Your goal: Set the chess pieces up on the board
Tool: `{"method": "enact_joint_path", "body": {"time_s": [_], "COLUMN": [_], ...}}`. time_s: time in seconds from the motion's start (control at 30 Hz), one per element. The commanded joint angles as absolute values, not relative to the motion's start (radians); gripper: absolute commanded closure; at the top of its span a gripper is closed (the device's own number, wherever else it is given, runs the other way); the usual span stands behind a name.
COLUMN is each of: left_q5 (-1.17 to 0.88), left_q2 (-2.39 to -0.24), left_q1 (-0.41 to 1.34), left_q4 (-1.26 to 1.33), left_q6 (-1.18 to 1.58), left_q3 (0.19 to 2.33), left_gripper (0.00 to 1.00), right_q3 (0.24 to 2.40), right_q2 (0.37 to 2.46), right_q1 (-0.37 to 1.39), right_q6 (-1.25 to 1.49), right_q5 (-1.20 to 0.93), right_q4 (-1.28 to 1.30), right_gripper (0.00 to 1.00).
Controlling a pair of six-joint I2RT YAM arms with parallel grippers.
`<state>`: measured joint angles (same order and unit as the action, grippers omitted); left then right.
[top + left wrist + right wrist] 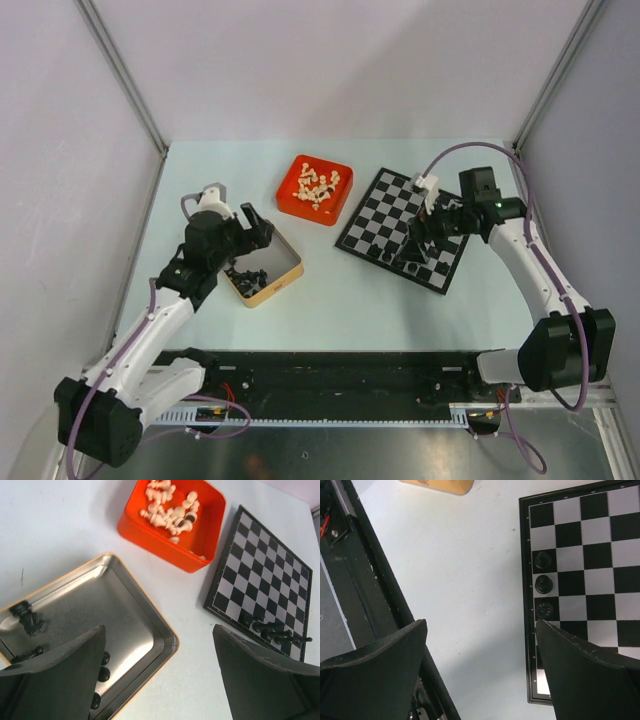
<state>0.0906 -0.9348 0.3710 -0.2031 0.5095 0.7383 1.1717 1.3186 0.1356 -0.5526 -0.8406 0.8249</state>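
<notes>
Soft, even light is falling from above, keeping the pale surface [350, 300] bright and laying faint shadows beside the red tray [165, 550]. The metal tin [100, 605] is throwing back dull glare, and the near fingers [375, 675] are showing as dark, blurred shapes in both wrist views.

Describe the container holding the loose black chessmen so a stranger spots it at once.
On the pale table, left of the black and silver chessboard, sit two containers. The shallow rectangular metal tin lies nearer the left arm. Unlike the square red tray of cream pieces, it has a silver inside, a gold rim and black chessmen.
</notes>
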Motion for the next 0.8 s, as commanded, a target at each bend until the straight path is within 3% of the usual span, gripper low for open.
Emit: {"method": "enact_joint_path", "body": {"time_s": [0.0, 0.3, 0.53, 0.63, 0.67, 0.77], "left_q5": [-0.095, -0.008, 0.047, 0.075, 0.084, 0.118], "left_q2": [-0.948, -1.253, -1.322, -1.331, -1.335, -1.348], "left_q1": [0.261, 0.221, 0.239, 0.247, 0.252, 0.253], "left_q4": [-0.205, -0.484, -0.558, -0.59, -0.597, -0.614], "left_q6": [0.612, 0.519, 0.446, 0.436, 0.436, 0.433], "left_q3": [0.698, 0.853, 0.902, 0.907, 0.905, 0.905], "left_gripper": [0.11, 0.25, 0.35, 0.43, 0.49, 0.53], "right_q3": [1.267, 1.448, 1.491, 1.5, 1.512, 1.522], "right_q2": [1.373, 1.546, 1.609, 1.629, 1.64, 1.649], "right_q1": [0.221, 0.377, 0.468, 0.5, 0.511, 0.517], "right_q6": [-0.603, -0.601, -0.539, -0.518, -0.522, -0.526], "right_q5": [-0.795, -0.781, -0.79, -0.784, -0.779, -0.775], "right_q4": [0.891, 0.907, 0.838, 0.821, 0.824, 0.834], "right_gripper": [0.05, 0.06, 0.07, 0.07, 0.07, 0.07]}}
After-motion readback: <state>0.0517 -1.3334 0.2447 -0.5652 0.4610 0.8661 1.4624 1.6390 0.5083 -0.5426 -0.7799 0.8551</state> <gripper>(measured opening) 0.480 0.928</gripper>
